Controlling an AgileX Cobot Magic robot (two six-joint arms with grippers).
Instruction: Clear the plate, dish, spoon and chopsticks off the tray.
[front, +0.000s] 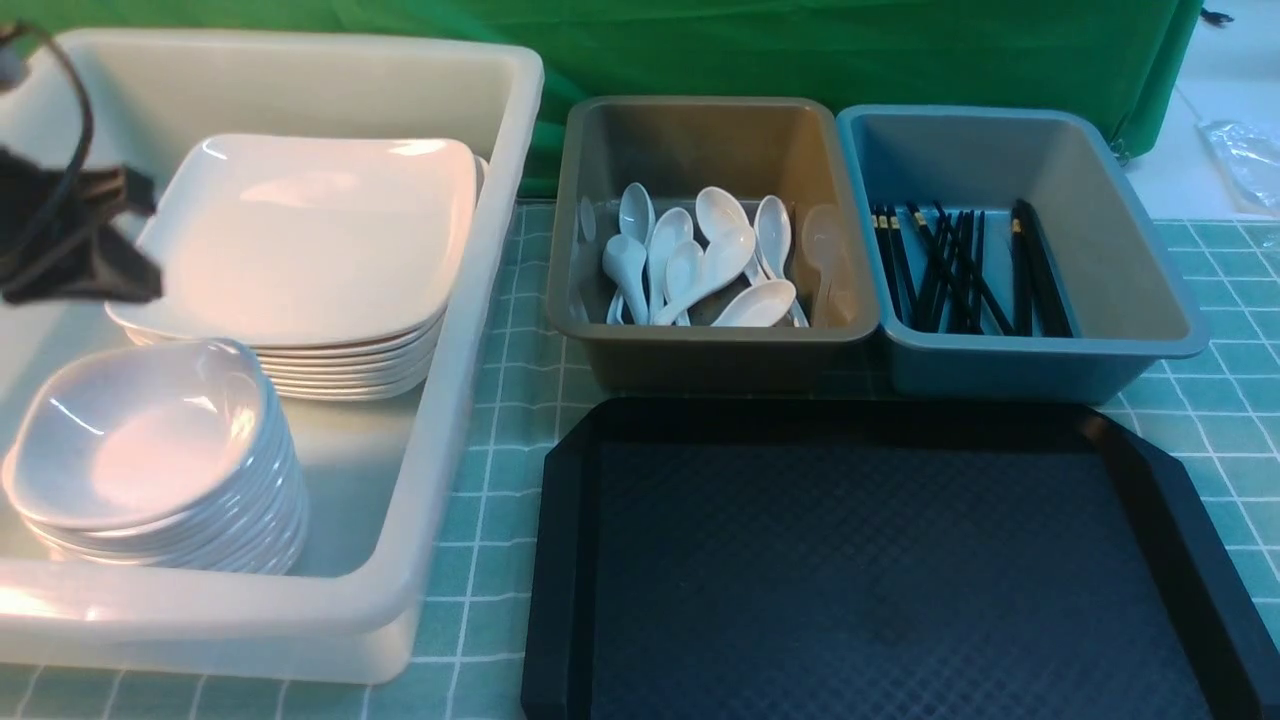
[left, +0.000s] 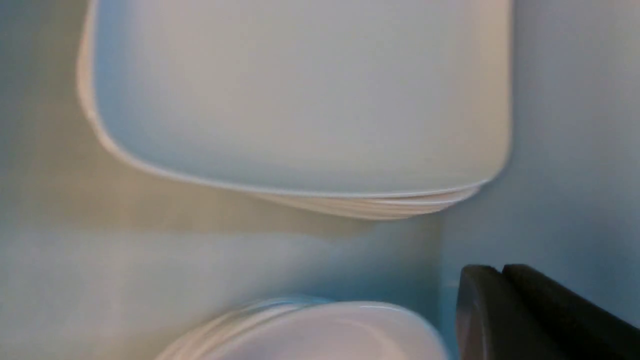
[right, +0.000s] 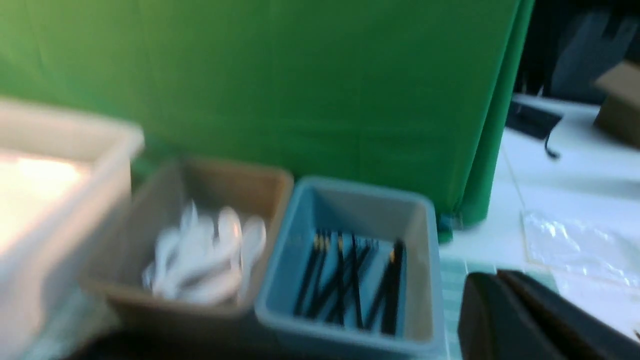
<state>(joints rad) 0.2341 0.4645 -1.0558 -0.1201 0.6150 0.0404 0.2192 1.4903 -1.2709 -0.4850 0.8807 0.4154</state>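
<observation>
The black tray (front: 880, 560) lies near right on the bench (front: 500, 400). The plate (front: 310, 230) tops a stack in the white tub (front: 470, 330) at left, small dishes (front: 140, 440) nearer. Beyond the tray, spoons (front: 700, 260) lie in the grey bin (front: 700, 140) and chopsticks (front: 950, 270) in the blue bin (front: 1100, 230). The left tool (left: 501, 280) and right tool (right: 497, 282) are pressed together, holding nothing.

one tray (front: 880, 570), one tub (front: 455, 400), one grey bin (front: 700, 140), one blue bin (front: 1000, 150), one plate stack (front: 310, 240), one bowl stack (front: 140, 440)
</observation>
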